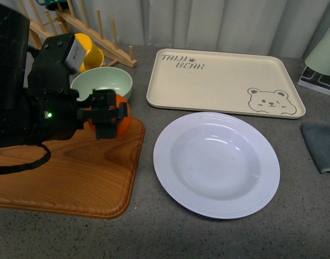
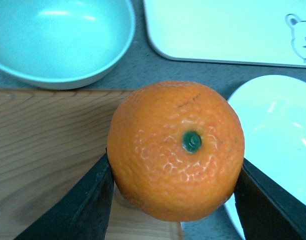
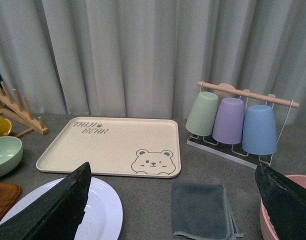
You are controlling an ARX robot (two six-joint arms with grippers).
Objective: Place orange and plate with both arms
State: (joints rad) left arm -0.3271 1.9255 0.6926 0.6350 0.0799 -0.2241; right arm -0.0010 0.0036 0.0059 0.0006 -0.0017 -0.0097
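The orange (image 1: 123, 115) hangs over the far right corner of the wooden board (image 1: 73, 172), with my left gripper (image 1: 108, 114) shut on it. The left wrist view shows the orange (image 2: 176, 150) filling the gap between both black fingers (image 2: 88, 205), green stem spot facing the camera. The white plate (image 1: 217, 163) lies empty on the grey table, right of the board; its rim also shows as the plate (image 2: 283, 140) beside the fruit. My right gripper (image 3: 175, 210) is out of the front view; it stands open above the table, with the plate (image 3: 100, 212) edge by one finger.
Behind the board sit a pale green bowl (image 1: 103, 83) and a yellow cup (image 1: 90, 51) on a wooden rack (image 1: 95, 32). The beige bear tray (image 1: 224, 81) lies behind the plate. A grey cloth (image 3: 200, 210), a cup rack (image 3: 233, 122) and a pink bowl (image 3: 288, 210) are to the right.
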